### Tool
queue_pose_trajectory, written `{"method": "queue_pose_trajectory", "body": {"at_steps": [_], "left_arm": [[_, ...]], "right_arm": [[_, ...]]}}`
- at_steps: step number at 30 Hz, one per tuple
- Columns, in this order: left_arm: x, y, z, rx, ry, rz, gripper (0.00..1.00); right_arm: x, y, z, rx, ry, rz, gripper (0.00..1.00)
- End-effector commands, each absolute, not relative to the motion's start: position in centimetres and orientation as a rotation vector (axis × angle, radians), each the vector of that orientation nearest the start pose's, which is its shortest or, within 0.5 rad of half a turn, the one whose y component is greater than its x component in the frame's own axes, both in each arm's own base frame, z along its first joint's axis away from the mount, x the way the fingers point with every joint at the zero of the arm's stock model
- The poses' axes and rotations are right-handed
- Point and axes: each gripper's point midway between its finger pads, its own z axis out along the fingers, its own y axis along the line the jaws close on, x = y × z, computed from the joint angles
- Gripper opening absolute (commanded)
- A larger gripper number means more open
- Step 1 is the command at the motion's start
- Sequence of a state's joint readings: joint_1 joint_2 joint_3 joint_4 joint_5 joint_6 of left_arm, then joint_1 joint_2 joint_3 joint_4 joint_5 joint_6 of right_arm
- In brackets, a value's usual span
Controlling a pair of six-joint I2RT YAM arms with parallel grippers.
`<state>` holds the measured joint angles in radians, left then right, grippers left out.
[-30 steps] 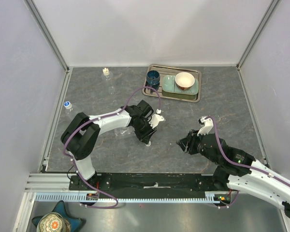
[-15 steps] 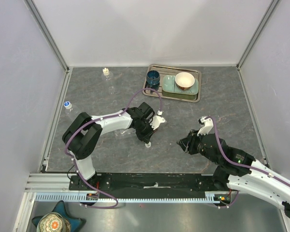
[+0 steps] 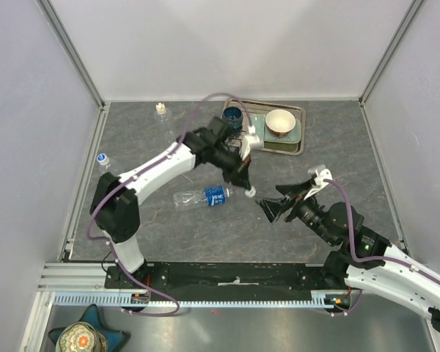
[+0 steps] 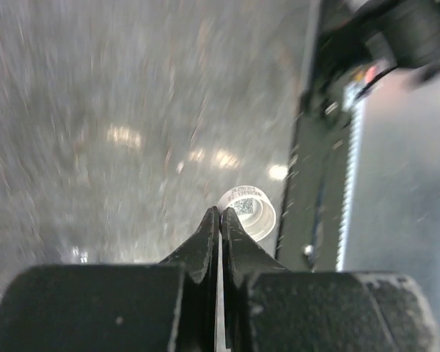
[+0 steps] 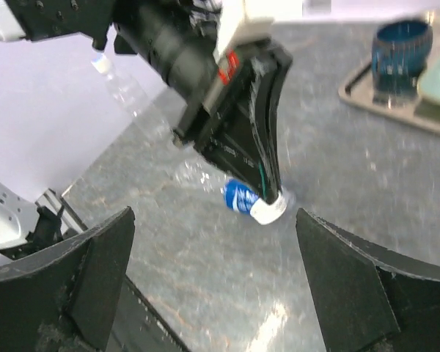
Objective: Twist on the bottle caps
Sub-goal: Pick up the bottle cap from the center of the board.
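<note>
— While the left gripper (image 3: 247,188) hung over the middle of the table (image 3: 337,154), what state was it in?

— Closed. In the left wrist view its fingers (image 4: 205,238) met with only a hairline between them. One white bottle cap (image 4: 247,207) was pinched at their very tips. That cap was clear of the table surface.

— Where was the nearest bottle?

— A clear labelled bottle (image 3: 202,196) lay on its side on the table, just left of the cap. Its blue-label end was the end closest to the cap. Its neck could just be made out.

— And the right gripper (image 3: 279,202)?

— Its jaws were spread wide and empty. It sat just right of the cap, facing the left gripper's fingertips, with the cap between its two fingers in its own wrist view.

— What lay further out?

— An upright bottle (image 3: 161,111) with a cream top stood near the back left corner. A third bottle (image 3: 103,160) was beside the left wall, blue at its top. A metal tray (image 3: 286,149) sat at the back of the table. It carried a dark blue cup (image 3: 232,116) and a white-and-tan bowl (image 3: 280,122) on a pale green plate (image 3: 258,130). The left arm (image 3: 161,165) reached across just in front of the tray.
</note>
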<state>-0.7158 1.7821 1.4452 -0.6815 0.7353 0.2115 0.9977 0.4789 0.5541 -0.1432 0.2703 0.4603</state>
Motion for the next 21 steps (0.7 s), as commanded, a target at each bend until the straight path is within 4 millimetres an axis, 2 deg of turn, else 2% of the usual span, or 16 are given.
{"method": "queue_pose_trajectory", "body": {"at_steps": [1,3,4,5,6,7,9,11,12,13,14,16,21], "left_arm": [[20.8,-35.7,31.3,1.322,1.767,-1.574,0.02],[19.8,-35.0,34.9,1.291,1.704,-1.716,0.02],[19.9,-35.0,36.4,1.299,1.619,-1.739,0.02],[19.7,-34.4,37.4,1.242,1.665,-1.817,0.02],[18.7,-33.7,38.6,1.265,1.627,-1.891,0.02],[18.8,-33.6,39.3,1.238,1.613,-1.95,0.02],[18.4,-32.7,40.5,1.225,1.558,-1.983,0.02],[17.7,-32.0,41.0,1.197,1.521,-2.05,0.02],[18.1,-32.2,40.5,1.174,1.545,-2.086,0.02],[17.8,-32.1,40.7,1.094,1.651,-2.184,0.02],[17.5,-31.7,41.1,1.14,1.541,-2.15,0.02],[17.8,-31.7,41.1,1.111,1.528,-2.149,0.02],[17.5,-31.7,41.1,1.076,1.557,-2.166,0.02]], "right_arm": [[17.5,21.9,35.5,-0.311,1.357,0.914,0.98],[17.2,23.6,37.1,-0.434,1.27,0.899,0.98],[16.8,24.0,39.3,-0.489,1.211,0.893,0.98],[17.4,25.5,37.9,-0.595,1.257,0.837,0.83],[17.8,25.8,38.2,-0.686,1.237,0.744,0.75],[17.8,25.9,39.1,-0.742,1.236,0.713,0.65],[18.8,26.3,39.0,-0.779,1.237,0.633,0.63],[18.7,25.7,40.1,-0.796,1.126,0.578,0.61],[18.4,25.5,40.6,-0.79,1.071,0.569,0.62],[18.4,25.3,40.6,-0.779,0.986,0.54,0.62],[17.9,24.6,41.3,-0.754,0.931,0.535,0.62],[17.8,24.3,41.3,-0.748,0.888,0.514,0.62],[17.1,25.6,41.1,-0.816,0.879,0.562,0.61]]}}
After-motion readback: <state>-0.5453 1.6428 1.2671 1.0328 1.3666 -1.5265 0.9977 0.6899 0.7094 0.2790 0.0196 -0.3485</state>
